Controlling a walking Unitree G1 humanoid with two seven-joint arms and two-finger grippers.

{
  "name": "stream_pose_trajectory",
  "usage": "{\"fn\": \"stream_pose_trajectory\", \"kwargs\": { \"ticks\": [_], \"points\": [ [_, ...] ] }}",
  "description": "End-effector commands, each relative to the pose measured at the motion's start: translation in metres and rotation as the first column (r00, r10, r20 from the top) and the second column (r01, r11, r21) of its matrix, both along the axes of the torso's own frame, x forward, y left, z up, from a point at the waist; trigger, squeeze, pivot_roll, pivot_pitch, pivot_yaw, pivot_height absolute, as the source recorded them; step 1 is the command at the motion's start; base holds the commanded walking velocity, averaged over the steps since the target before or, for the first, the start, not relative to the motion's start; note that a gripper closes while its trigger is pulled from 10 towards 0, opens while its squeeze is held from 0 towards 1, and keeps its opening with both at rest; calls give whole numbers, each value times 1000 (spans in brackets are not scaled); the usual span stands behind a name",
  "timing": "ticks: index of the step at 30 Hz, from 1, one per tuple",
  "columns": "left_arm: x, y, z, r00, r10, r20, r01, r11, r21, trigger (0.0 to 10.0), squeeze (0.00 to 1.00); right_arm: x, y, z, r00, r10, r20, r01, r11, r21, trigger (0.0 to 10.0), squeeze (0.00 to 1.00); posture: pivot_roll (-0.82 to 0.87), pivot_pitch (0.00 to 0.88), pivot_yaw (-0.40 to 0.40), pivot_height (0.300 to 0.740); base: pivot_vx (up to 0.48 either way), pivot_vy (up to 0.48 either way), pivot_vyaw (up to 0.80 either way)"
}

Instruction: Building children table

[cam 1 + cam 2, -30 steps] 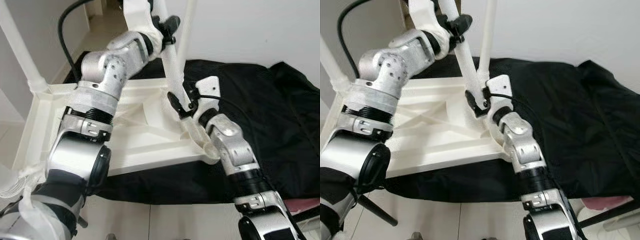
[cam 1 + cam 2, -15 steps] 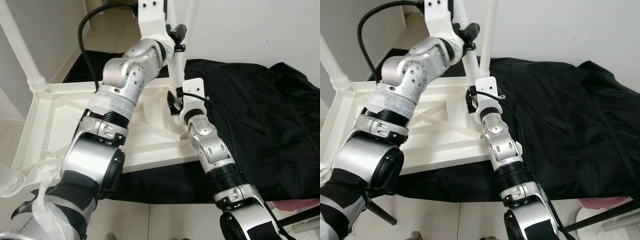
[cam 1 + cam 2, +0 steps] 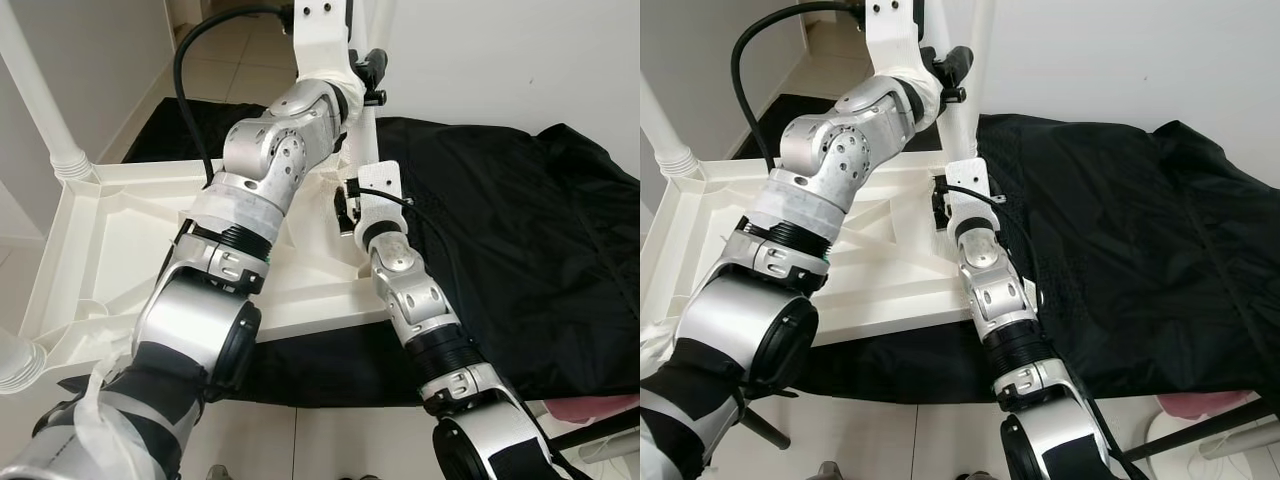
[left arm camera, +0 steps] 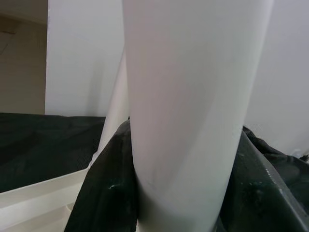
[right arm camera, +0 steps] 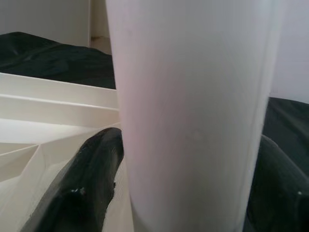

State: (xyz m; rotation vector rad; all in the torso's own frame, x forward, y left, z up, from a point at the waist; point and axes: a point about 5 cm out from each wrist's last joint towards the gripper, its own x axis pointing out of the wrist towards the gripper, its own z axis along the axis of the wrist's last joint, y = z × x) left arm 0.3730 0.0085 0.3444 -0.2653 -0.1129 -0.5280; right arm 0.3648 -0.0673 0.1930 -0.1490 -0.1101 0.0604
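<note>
Table top [image 3: 120,250]: white plastic, lying upside down on a black cloth [image 3: 500,220] over a raised work table; ribbed underside faces up, raised rim all round.
Leg being fitted [image 3: 962,110]: white tube, upright at the near right corner of the table top, both claws on it.
Other legs: 1 [image 3: 45,100] stands upright in the far left corner socket; another [image 3: 15,360] shows at the near left corner.
Left claw [image 3: 368,75]: high on the upright leg, clenched round it.
Right claw [image 3: 938,205]: low on the same leg, just above the corner socket, clasped round it.
Eye views: give the whole layout, both silver arms reaching across the table top to 1 leg, wall behind.
Left wrist view: the leg [image 4: 193,111] seen close, a black finger [image 4: 106,193] pressed on either side, cloth and table rim beyond.
Right wrist view: the leg [image 5: 193,116] smooth and unmarked, a finger [image 5: 87,193] hugging each side, with the ribbed underside behind.
</note>
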Motion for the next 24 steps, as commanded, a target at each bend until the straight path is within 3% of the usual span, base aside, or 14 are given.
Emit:
{"fn": "stream_pose_trajectory", "kwargs": {
  "ticks": [1,17,18,19,20,24],
  "points": [
    [-6,-5,17,997,-14,77,15,1000,-10,10000,0,2,-2,3,1000,-21,11,21,1000,0,0,0,5,0,-77,740,0,0,0],
    [-15,-16,24,986,-58,158,52,998,39,10000,0,5,-13,6,996,-88,-9,88,994,70,0,0,-9,0,-65,740,0,0,0],
    [-18,-18,27,981,-76,181,69,997,44,10000,0,6,-14,7,995,-98,-9,98,992,79,10000,0,-7,0,-65,740,0,0,0],
    [-21,-20,28,975,-94,203,86,995,47,10000,0,7,-15,7,995,-102,-10,103,991,87,10000,0,-7,0,-65,740,0,0,0],
    [-24,-22,30,967,-120,225,111,992,53,10000,1000,7,-16,8,994,-109,-8,109,990,94,10000,0,-6,0,-65,740,0,0,0],
    [-31,-26,30,949,-185,257,174,983,67,10000,1000,9,-19,8,993,-117,-7,117,988,103,10000,0,-5,0,-67,740,0,0,0]
  ]
}}
